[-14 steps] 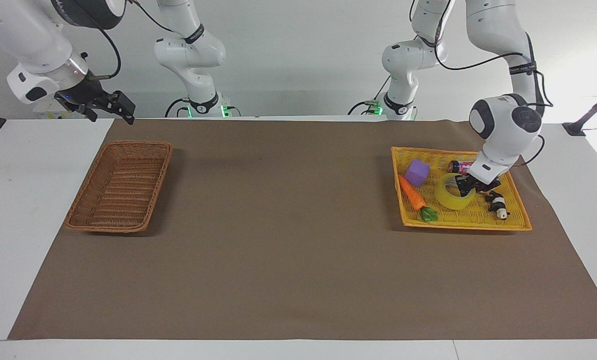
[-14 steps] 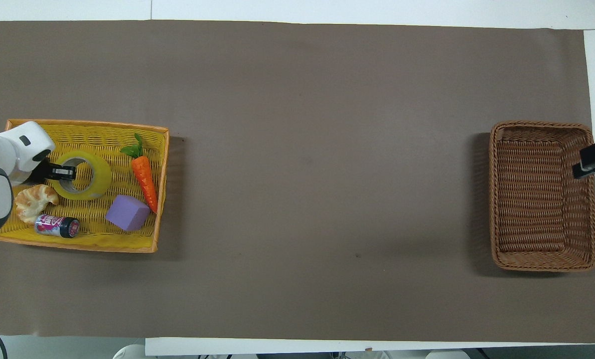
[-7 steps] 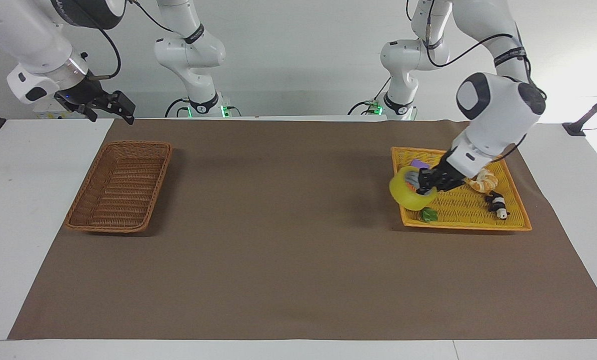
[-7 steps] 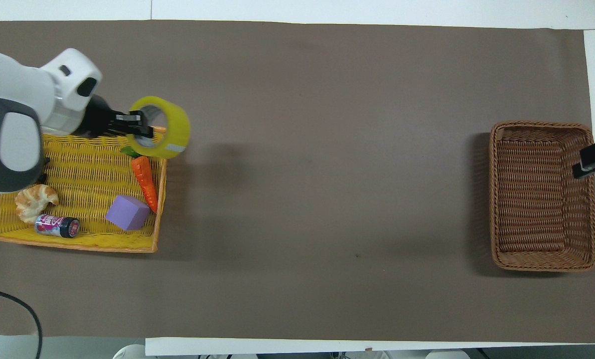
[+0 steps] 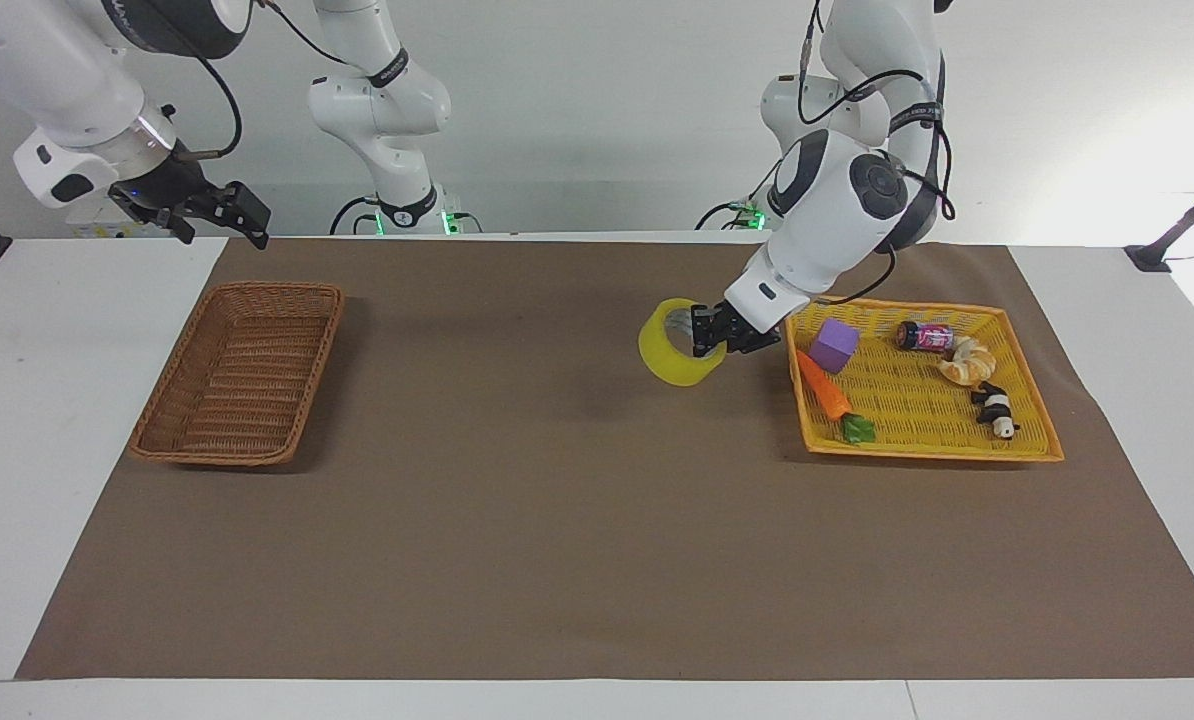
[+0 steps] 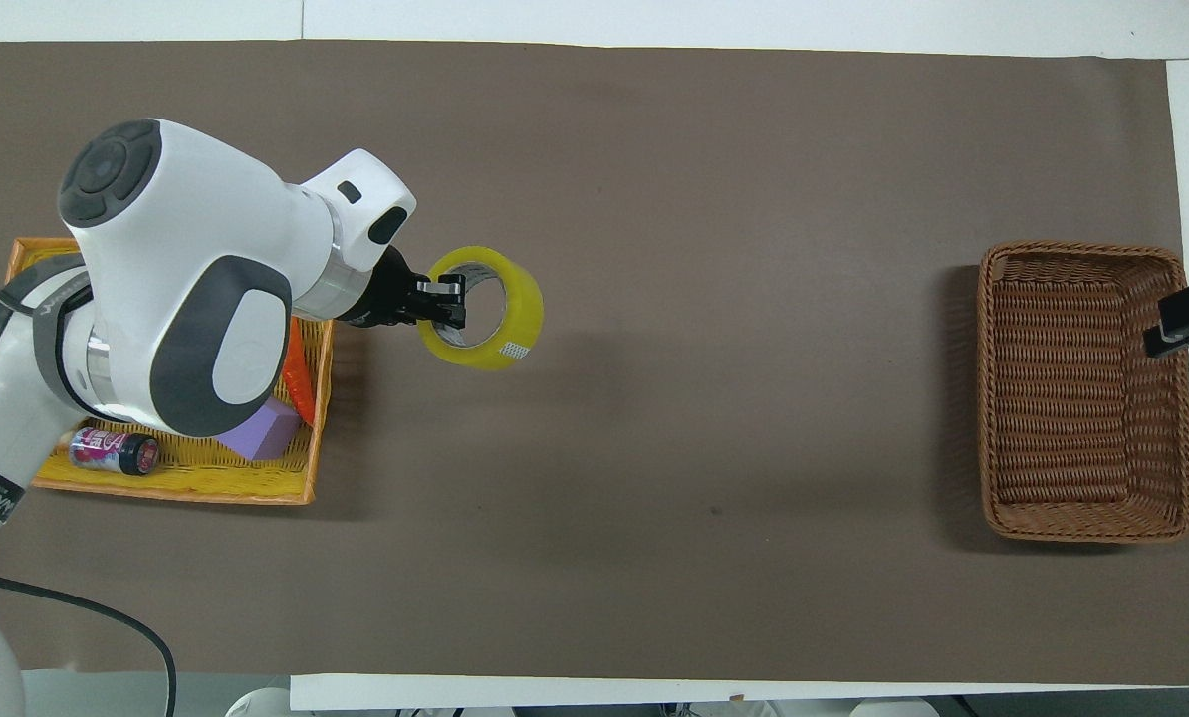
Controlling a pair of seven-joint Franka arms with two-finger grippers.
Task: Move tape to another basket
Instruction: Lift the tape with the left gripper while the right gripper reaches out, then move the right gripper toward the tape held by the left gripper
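Note:
My left gripper [image 5: 709, 338] [image 6: 447, 302] is shut on the rim of the yellow tape roll [image 5: 673, 350] [image 6: 495, 317] and holds it in the air over the brown mat, just off the yellow plastic tray [image 5: 932, 452] toward the middle of the table. The brown wicker basket [image 5: 242, 370] [image 6: 1087, 388] stands empty at the right arm's end of the table. My right gripper [image 5: 225, 212] [image 6: 1187, 324] waits raised by the wicker basket's rim at the table's end.
The yellow tray [image 6: 171, 485] holds a purple block [image 5: 834, 346], a toy carrot [image 5: 825, 388], a small can [image 5: 924, 335], a croissant [image 5: 967, 362] and a small black-and-white figure [image 5: 994, 410]. A brown mat [image 5: 557, 520] covers the table between tray and basket.
My left gripper has lifted the tape out of the yellow tray and carried it over the mat toward the wicker basket. The right arm has not moved.

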